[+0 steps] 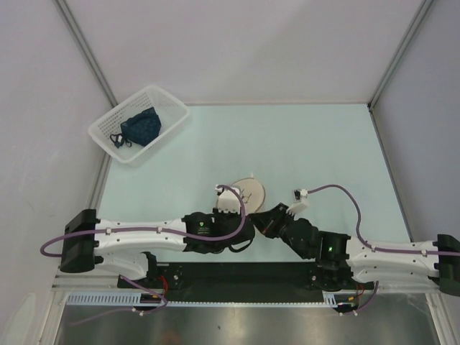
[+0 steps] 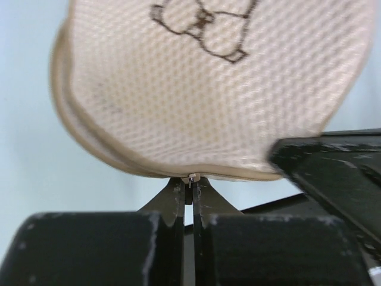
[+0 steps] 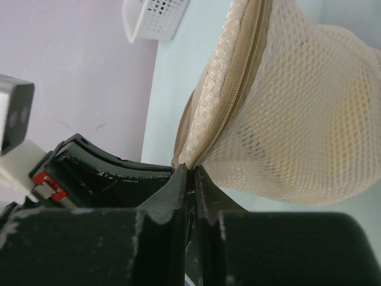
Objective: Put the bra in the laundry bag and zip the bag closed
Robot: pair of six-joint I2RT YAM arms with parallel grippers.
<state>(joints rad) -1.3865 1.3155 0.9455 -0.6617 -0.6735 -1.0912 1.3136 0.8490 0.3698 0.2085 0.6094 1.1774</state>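
Note:
The cream mesh laundry bag (image 1: pixel 248 190) sits near the table's front middle, its lid with the dark bra drawing (image 2: pixel 202 24) facing the left wrist camera. My left gripper (image 2: pixel 190 182) is shut on the small metal zip pull (image 2: pixel 193 177) at the bag's seam. My right gripper (image 3: pixel 191 170) is shut on the bag's edge beside the zip teeth (image 3: pixel 238 95). A yellow tint shows through the mesh (image 3: pixel 351 95); it is the bra inside. In the top view both grippers meet at the bag's near side (image 1: pixel 259 215).
A white slatted basket (image 1: pixel 140 122) holding a dark blue garment (image 1: pixel 140 127) stands at the back left and shows in the right wrist view (image 3: pixel 155 18). Grey walls enclose the table on three sides.

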